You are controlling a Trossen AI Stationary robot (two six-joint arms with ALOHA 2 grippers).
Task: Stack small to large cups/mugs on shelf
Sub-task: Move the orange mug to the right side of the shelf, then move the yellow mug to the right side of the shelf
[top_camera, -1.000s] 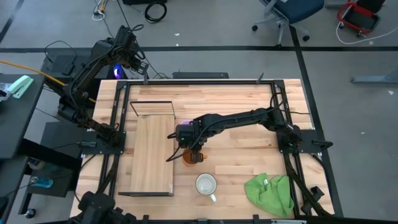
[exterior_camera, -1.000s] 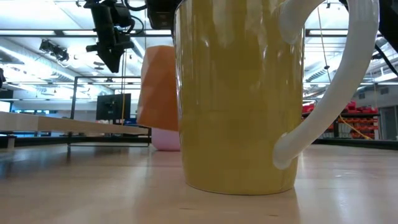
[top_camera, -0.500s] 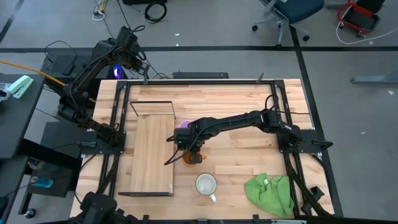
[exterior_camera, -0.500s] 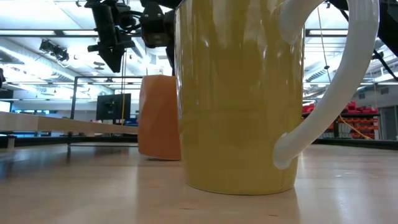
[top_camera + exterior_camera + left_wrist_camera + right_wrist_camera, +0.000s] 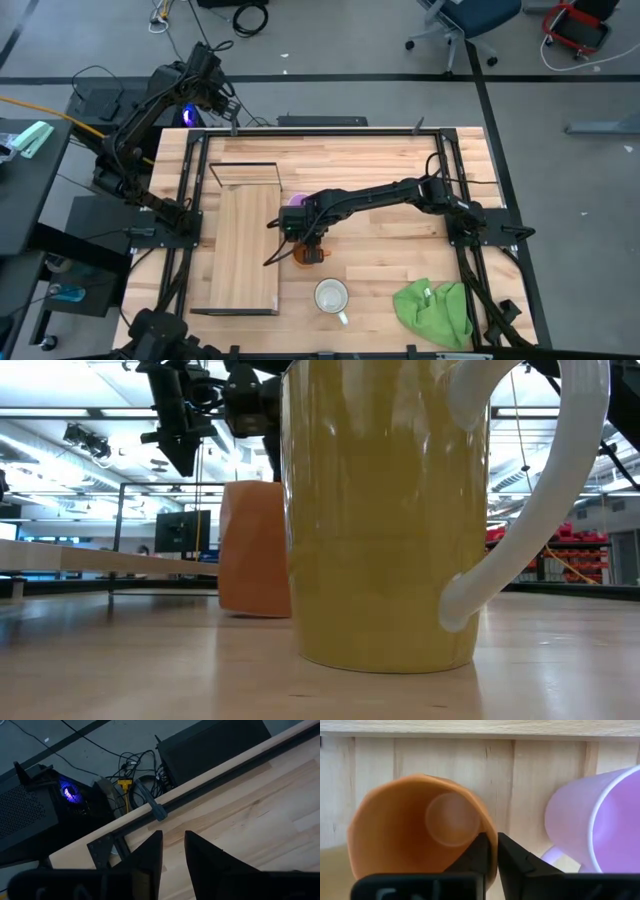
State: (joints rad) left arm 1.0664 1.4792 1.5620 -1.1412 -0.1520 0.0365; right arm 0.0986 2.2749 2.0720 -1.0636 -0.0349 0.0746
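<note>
The orange mug (image 5: 309, 253) stands upright on its base on the tabletop, just right of the shelf board (image 5: 243, 245); it also shows in the low view (image 5: 255, 550). My right gripper (image 5: 304, 238) is over it, starting to open at its rim. The light purple mug (image 5: 296, 202) stands just behind it and shows in the right wrist view (image 5: 600, 820). The yellow mug (image 5: 332, 296) stands near the front edge and fills the low view (image 5: 380, 510). My left gripper (image 5: 172, 851) waits above the table's far left corner, open by a narrow gap. My right gripper is letting go of the orange mug's rim (image 5: 491, 840) on the side facing the purple mug. One finger (image 5: 481, 851) is inside the mug and the other is outside. The fingers come from above, pointing down. The mug stands upright with its base on the table.
A green cloth (image 5: 435, 310) lies at the front right. The shelf board's black wire frame (image 5: 245, 165) rises at its far end. Black rails (image 5: 455, 200) run along the table's sides. Bare tabletop lies between the mugs and the right rail.
My right gripper has gone down with the orange mug. A second ago the mug hung clear of the table with the purple mug showing beneath it; now its base stands on the tabletop and it hides the purple mug in the low view.
</note>
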